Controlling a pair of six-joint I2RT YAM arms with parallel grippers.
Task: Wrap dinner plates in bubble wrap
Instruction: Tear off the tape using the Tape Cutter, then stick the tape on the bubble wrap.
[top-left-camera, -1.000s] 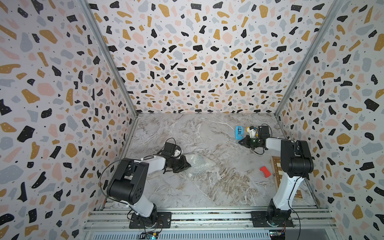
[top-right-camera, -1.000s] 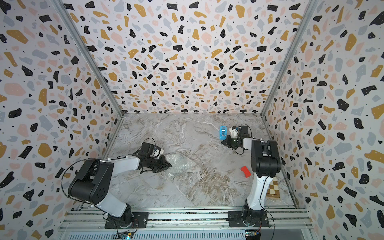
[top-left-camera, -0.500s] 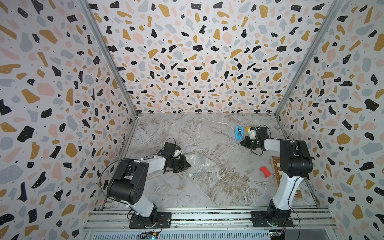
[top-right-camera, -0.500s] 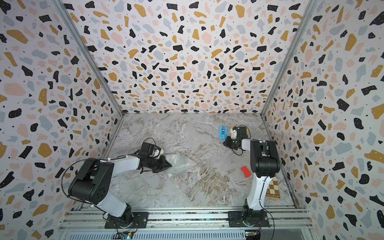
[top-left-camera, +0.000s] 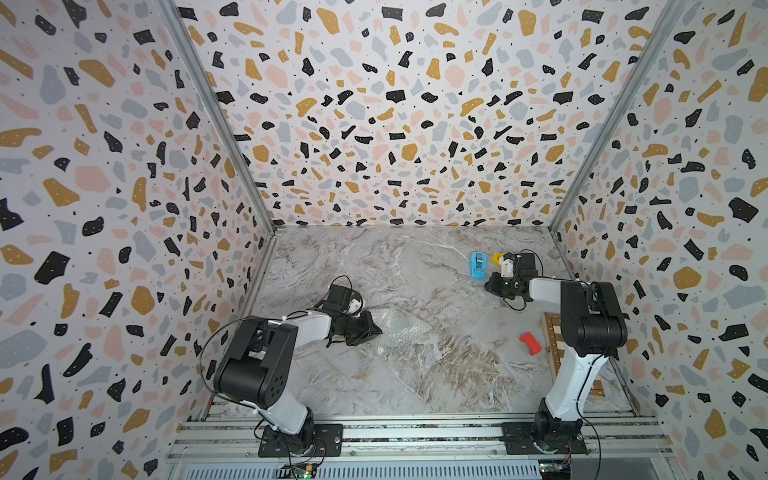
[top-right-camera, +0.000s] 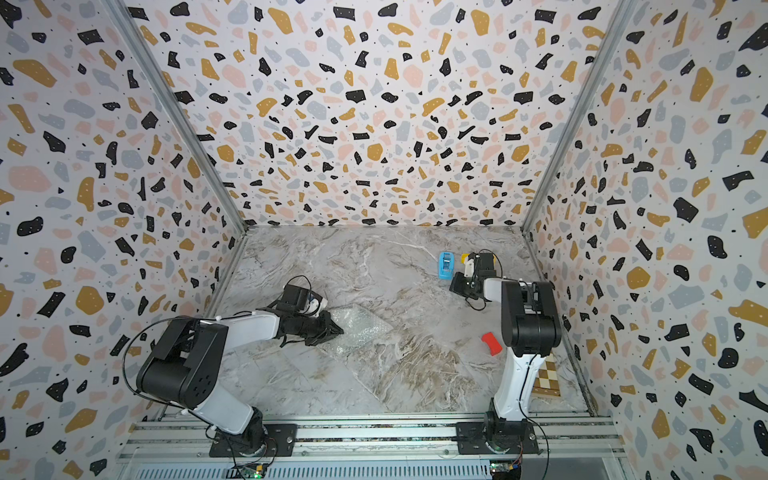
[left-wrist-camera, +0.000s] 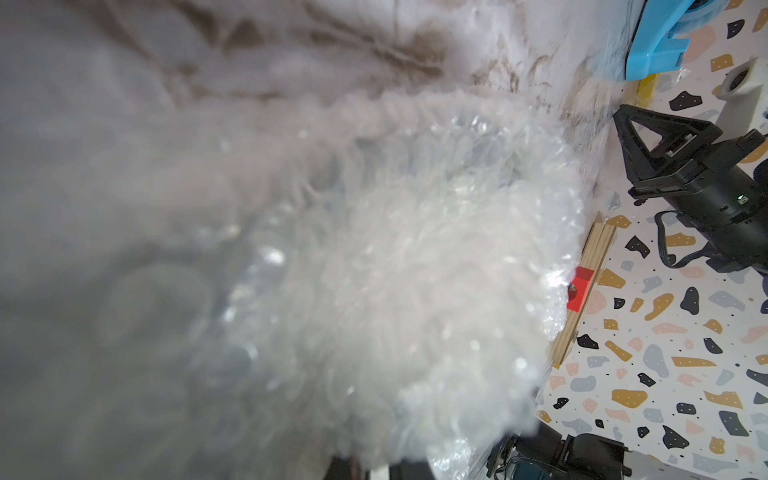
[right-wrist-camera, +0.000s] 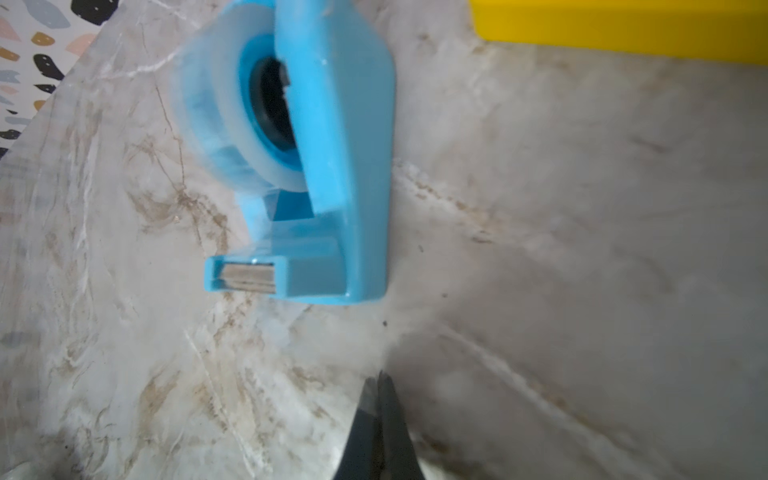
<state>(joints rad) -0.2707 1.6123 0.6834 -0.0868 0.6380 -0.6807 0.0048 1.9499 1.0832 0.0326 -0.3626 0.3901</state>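
Note:
The bubble wrap (top-left-camera: 400, 328) lies as a crumpled clear bundle on the marble floor left of centre, seen in both top views (top-right-camera: 360, 328). My left gripper (top-left-camera: 371, 331) is at its near-left edge, shut on a fold of it. In the left wrist view the bubble wrap (left-wrist-camera: 415, 270) fills the frame and bunches between the dark fingers. No dinner plates show in any view. My right gripper (top-left-camera: 488, 286) is low at the back right, shut and empty. Its fingertips (right-wrist-camera: 380, 388) meet just short of a blue tape dispenser (right-wrist-camera: 332, 166).
The blue tape dispenser (top-left-camera: 478, 265) stands at the back right, with a yellow block (top-left-camera: 496, 258) beside it. A red block (top-left-camera: 530, 343) lies on the floor near the right arm's base. A chessboard (top-left-camera: 555, 353) lies along the right wall. Patterned walls close three sides.
The right gripper has shifted slightly by the tape dispenser. The left arm and the bubble wrap have not moved.

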